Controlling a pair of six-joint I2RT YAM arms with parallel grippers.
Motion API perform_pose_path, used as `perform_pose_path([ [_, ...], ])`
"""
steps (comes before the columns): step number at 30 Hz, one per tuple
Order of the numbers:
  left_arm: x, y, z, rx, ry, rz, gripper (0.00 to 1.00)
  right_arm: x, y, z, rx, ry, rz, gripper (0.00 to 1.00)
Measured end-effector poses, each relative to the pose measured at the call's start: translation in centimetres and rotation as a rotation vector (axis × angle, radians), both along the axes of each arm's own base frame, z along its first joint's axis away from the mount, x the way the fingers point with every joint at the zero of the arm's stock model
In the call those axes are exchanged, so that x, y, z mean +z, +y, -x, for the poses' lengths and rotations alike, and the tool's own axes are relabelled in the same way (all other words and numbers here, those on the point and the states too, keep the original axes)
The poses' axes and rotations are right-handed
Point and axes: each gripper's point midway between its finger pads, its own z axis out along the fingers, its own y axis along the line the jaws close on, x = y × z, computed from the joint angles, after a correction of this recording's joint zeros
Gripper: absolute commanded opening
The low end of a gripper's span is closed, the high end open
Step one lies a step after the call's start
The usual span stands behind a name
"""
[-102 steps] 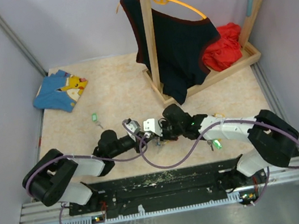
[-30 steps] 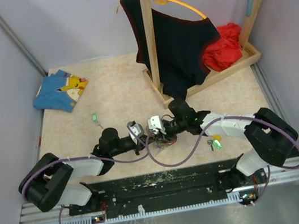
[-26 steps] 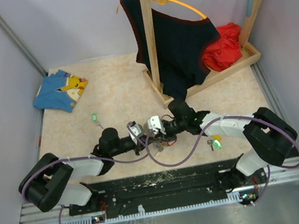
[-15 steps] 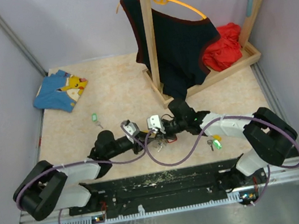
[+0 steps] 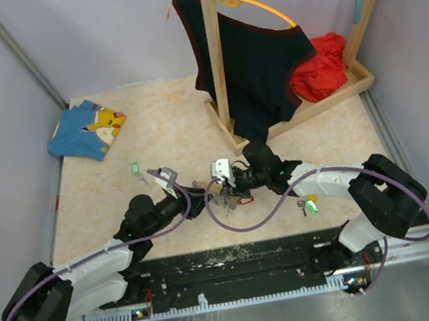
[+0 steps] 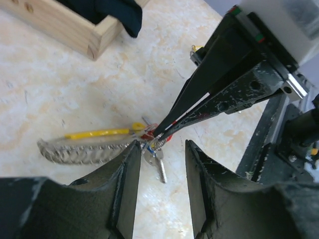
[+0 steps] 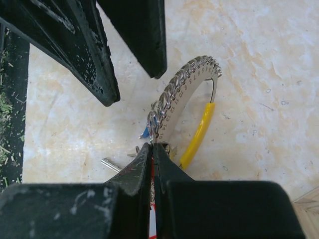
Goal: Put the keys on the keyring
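Right gripper [image 7: 153, 145] pinched shut on the keyring [image 7: 175, 94]; left gripper [image 6: 162, 147] jaws apart.
The left fingers [image 6: 127, 179] are short of the pinched end, with nothing between them. The keyring is held up near the wooden rack base [image 6: 75, 35], with a strip of bare table [image 6: 60, 94] between them. A green-tagged key [image 5: 137, 170] lies well apart from that base.
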Motion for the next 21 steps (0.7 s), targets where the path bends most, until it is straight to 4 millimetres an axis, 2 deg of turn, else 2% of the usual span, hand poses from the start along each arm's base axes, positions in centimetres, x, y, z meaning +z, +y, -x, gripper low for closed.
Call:
perform_pose_path([
  [9,-4.1,-0.3,0.6,0.040,0.291,0.020,0.44,0.3,0.2,-0.3,-0.031,0.013,-0.017,0.00],
  [12,-5.0,-0.5,0.7,0.043,0.339,0.020,0.44,0.3,0.2,-0.3,-0.036,0.017,-0.020,0.00],
  [21,-5.1,-0.9,-0.2,0.057,0.324,0.046,0.43,0.3,0.2,-0.2,-0.044,0.033,-0.024,0.00],
])
